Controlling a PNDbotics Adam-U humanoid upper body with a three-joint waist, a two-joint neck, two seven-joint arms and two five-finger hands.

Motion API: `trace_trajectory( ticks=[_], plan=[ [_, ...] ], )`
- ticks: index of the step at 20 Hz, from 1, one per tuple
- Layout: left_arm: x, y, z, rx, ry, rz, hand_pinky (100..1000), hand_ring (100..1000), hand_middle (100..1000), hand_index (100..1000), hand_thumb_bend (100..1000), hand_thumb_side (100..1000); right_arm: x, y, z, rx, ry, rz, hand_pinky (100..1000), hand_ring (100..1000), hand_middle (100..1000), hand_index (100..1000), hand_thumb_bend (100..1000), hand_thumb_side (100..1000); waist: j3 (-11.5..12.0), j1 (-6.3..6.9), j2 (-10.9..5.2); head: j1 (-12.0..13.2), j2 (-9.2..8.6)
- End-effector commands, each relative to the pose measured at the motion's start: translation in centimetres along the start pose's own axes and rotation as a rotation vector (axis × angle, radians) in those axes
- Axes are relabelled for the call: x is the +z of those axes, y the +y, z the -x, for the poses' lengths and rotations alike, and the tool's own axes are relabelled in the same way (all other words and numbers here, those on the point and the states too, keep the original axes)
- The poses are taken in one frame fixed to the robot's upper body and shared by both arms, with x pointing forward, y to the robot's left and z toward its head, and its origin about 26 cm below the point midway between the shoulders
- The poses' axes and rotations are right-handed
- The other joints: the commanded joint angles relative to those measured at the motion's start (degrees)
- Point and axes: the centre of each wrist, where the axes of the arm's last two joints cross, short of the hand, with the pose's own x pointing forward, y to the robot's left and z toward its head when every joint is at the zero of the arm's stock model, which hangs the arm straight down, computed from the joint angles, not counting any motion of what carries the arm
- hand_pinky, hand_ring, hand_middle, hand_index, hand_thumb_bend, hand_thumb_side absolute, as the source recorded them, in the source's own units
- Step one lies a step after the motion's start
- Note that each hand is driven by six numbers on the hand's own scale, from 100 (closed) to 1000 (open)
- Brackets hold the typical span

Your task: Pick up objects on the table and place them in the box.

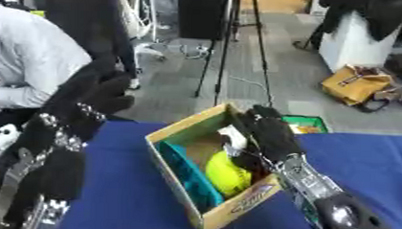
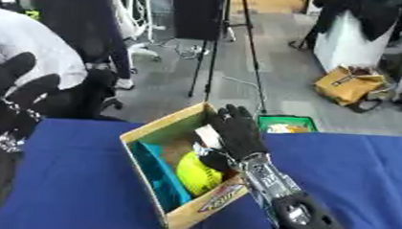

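A cardboard box (image 1: pixel 180 126) sits on the blue table (image 1: pixel 126 190). Inside it lie a yellow-green ball-like object (image 1: pixel 225 174), a teal flat object (image 1: pixel 188 177) along the left wall, and a white piece (image 1: pixel 234 136) at the back. My right hand (image 1: pixel 269 131) reaches over the box's right wall, fingers about level, only the thumb in the box beside the white piece, holding nothing I can make out. My left hand (image 1: pixel 96 98) is raised at the left, well above the table, fingers relaxed and apart, holding nothing.
A green container (image 1: pixel 304 124) stands just behind the box on the right. Beyond the table are a tripod (image 1: pixel 228 45), a brown bag (image 1: pixel 355 84) on the floor, and a seated person in a light shirt (image 1: pixel 26 62) at the far left.
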Motion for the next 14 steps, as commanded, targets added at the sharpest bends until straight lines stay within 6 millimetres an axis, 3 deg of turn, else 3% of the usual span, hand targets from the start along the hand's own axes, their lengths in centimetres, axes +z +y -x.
trace_trajectory(
  ticks=[1,5,7,11,14],
  plan=[
    [-0.4,0.3,-0.4,-0.009,-0.022,0.004,937,969,1000,1000,100,722,-0.7,-1.9,0.1,-0.003,-0.006,0.069,904,931,762,890,301,1000,-0.2,0.13,-1.60,0.1,-0.03],
    [-0.1,0.4,-0.4,-0.014,-0.011,-0.002,937,969,1000,1000,100,723,-0.5,-3.9,0.3,-0.052,-0.004,0.124,903,932,750,875,309,1000,-0.5,0.22,-2.17,0.5,1.13],
    [0.3,0.6,-0.3,-0.024,0.010,-0.013,937,968,1000,1000,100,725,0.3,-7.1,1.3,-0.111,-0.014,0.257,899,932,710,827,304,1000,-1.5,0.39,-3.07,2.0,3.78],
    [1.0,0.9,-0.3,-0.037,0.037,-0.042,937,967,1000,1000,100,727,4.6,-13.9,2.8,-0.260,-0.052,0.469,896,928,675,796,279,1000,-3.5,0.97,-4.53,5.1,7.43],
    [1.2,1.0,-0.2,-0.040,0.043,-0.064,937,966,1000,1000,100,727,8.1,-17.5,3.4,-0.315,-0.072,0.549,893,927,688,797,262,1000,-4.6,1.50,-5.52,7.0,9.29]
  ],
)
